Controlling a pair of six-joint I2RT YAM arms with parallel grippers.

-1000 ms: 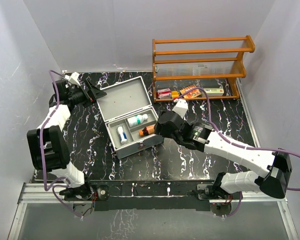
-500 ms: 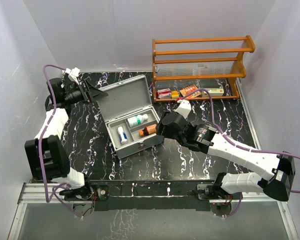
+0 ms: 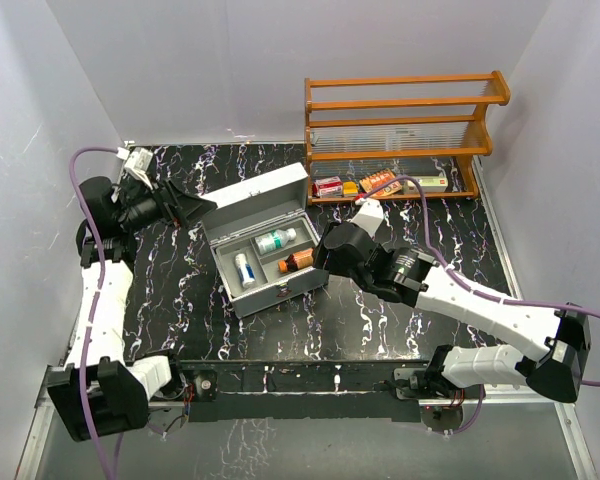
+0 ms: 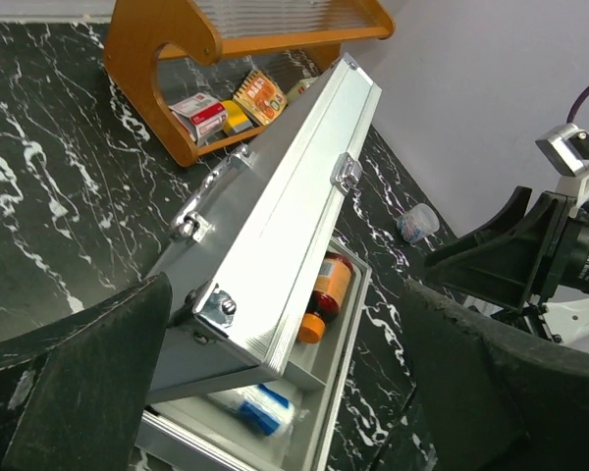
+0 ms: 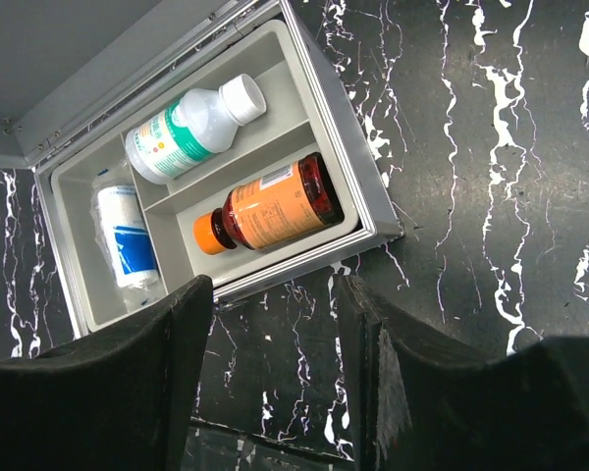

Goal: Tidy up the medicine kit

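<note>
The grey metal case [image 3: 270,288] sits mid-table with its lid [image 3: 255,205] half raised. Inside lie a white bottle with a green label [image 3: 275,241], an orange bottle [image 3: 296,261] and a blue-and-white roll [image 3: 244,269]. My left gripper [image 3: 185,207] is open behind the lid. In the left wrist view the lid [image 4: 275,255] tilts between its fingers [image 4: 79,383], over the orange bottle [image 4: 329,289] and the roll [image 4: 260,407]. My right gripper [image 3: 325,255] is open and empty by the case's right front corner. Its wrist view shows the case wall [image 5: 348,147], white bottle [image 5: 191,128], orange bottle [image 5: 270,206] and roll [image 5: 128,240].
A wooden rack [image 3: 400,120] stands at the back right, with several small medicine boxes [image 3: 370,184] on its bottom shelf. The rack also shows in the left wrist view [image 4: 157,59]. White walls close in the black marble table on three sides.
The case lid has risen from leaning back to about half closed. My left arm has swung out to the left with its gripper behind the lid. The right gripper has barely moved.
</note>
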